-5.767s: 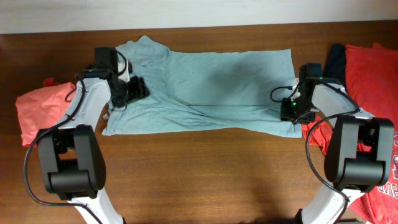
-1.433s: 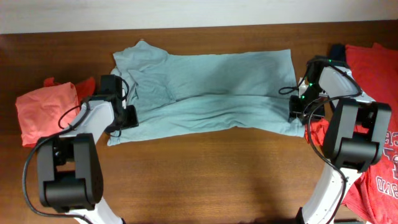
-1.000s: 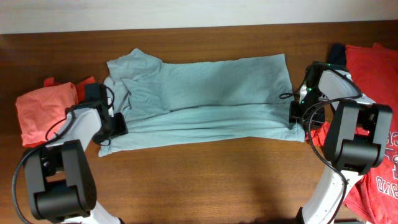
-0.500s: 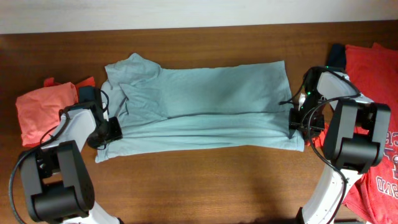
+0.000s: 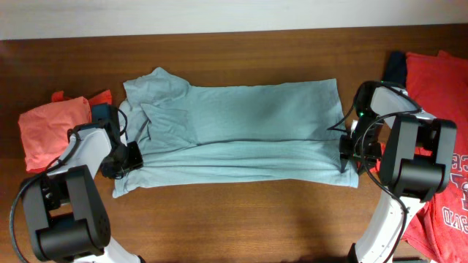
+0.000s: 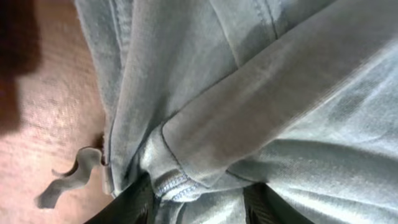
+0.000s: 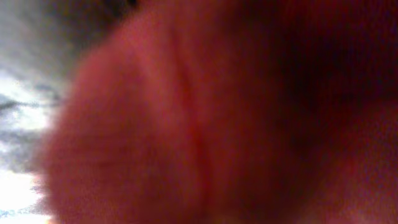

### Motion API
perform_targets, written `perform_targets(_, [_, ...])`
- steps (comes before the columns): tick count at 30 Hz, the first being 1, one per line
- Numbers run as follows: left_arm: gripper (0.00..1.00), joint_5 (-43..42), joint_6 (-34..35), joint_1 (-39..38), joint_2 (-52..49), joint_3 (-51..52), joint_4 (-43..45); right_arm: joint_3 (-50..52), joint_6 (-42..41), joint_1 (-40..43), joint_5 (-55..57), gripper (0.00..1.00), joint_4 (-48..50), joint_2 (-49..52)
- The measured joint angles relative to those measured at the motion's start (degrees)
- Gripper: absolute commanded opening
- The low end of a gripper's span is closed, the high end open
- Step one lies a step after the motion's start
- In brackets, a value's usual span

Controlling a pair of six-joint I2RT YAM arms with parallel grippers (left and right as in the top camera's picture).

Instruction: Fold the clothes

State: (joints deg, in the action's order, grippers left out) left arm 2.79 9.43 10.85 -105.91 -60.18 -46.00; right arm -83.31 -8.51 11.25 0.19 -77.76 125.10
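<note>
A pale grey-blue T-shirt point(image 5: 241, 131) lies spread sideways across the table, with a lengthwise crease along its middle. At the shirt's left edge near the sleeve, my left gripper point(image 5: 130, 157) is part open at the cloth. In the left wrist view a bunched hem of the T-shirt point(image 6: 186, 130) fills the gap between the two dark fingers point(image 6: 130, 208) of the left gripper point(image 6: 199, 208). My right gripper point(image 5: 349, 153) sits on the shirt's right edge. Its wrist view is filled by a red blur point(image 7: 205, 124), with a sliver of pale cloth point(image 7: 22, 124) at the left and its jaws hidden.
A crumpled coral shirt point(image 5: 47, 135) lies at the far left. At the far right are a red shirt with white lettering point(image 5: 439, 109) and a navy one point(image 5: 395, 69), close behind my right arm. Bare wood point(image 5: 241, 219) runs along the front. A pale scrap point(image 6: 68, 180) lies beside the hem.
Both grippers have moved toward the table's front, and the grey-blue T-shirt has slid that way with them. Its front edge now lies lower and its body flatter.
</note>
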Motion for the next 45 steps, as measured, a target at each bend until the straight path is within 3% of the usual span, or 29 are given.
perform_targets(18, [0.43,-0.2,0.0,0.2,1.4,1.5,-2.4,7.1,-1.4,0.0,0.1,0.46,1.3,-3.7])
perform_targets(24, [0.63,1.3,-0.2,0.4,7.8,6.9,-4.0,5.2,-2.1,0.0,2.2,0.51,3.5,-10.8])
perform_targets(26, [0.8,1.3,-0.3,0.5,10.8,8.5,-4.4,2.5,-2.0,0.0,2.7,0.52,3.6,-14.8])
perform_targets(27, [0.99,1.3,-0.5,0.5,13.0,8.6,-4.2,0.8,-2.0,0.0,3.0,0.52,3.5,-17.0])
perform_targets(36, [0.99,-1.3,-1.1,0.5,31.3,6.5,2.1,-9.7,-1.7,0.0,3.7,0.59,3.4,-28.6])
perform_targets(45, [0.99,-5.1,-4.0,0.5,26.6,-4.7,1.6,-9.7,-1.5,0.0,3.6,0.6,2.6,-29.8])
